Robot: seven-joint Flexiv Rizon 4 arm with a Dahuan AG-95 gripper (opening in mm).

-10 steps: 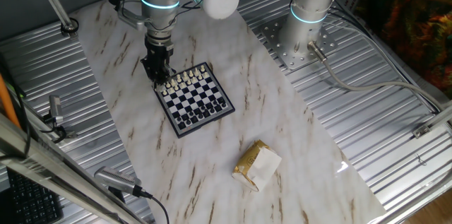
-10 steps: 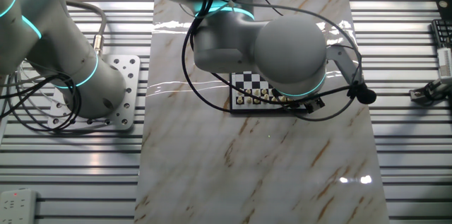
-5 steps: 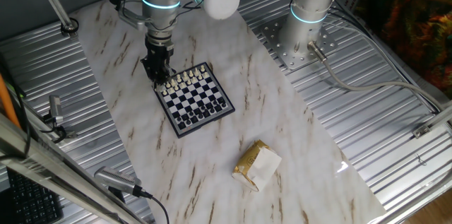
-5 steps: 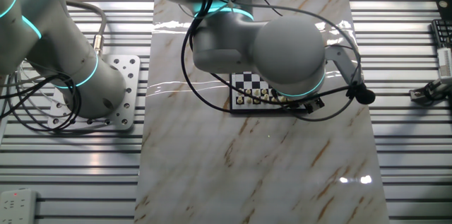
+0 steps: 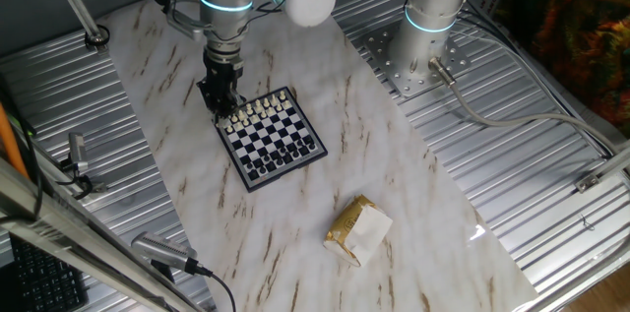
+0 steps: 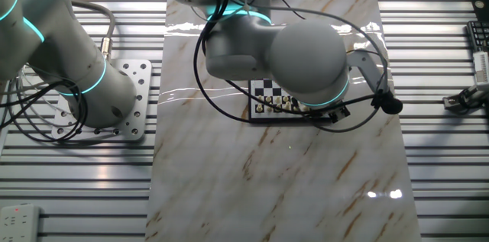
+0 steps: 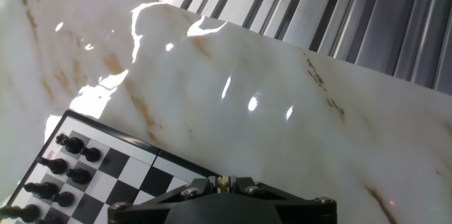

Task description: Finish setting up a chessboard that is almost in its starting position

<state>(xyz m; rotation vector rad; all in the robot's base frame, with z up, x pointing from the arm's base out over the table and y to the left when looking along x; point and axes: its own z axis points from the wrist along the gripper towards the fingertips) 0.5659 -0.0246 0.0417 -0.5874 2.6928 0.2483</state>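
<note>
A tan-and-white paper packet (image 5: 358, 231) is seen nearest, at 5 o'clock from the chessboard (image 5: 273, 138). The chessboard is laid on the marble table (image 5: 394, 155), near its middle. At the board's 11 o'clock corner, the gripper (image 5: 221, 103) is lowered among the white pieces (image 5: 261, 108). Whether anything is grasped cannot be told.
</note>
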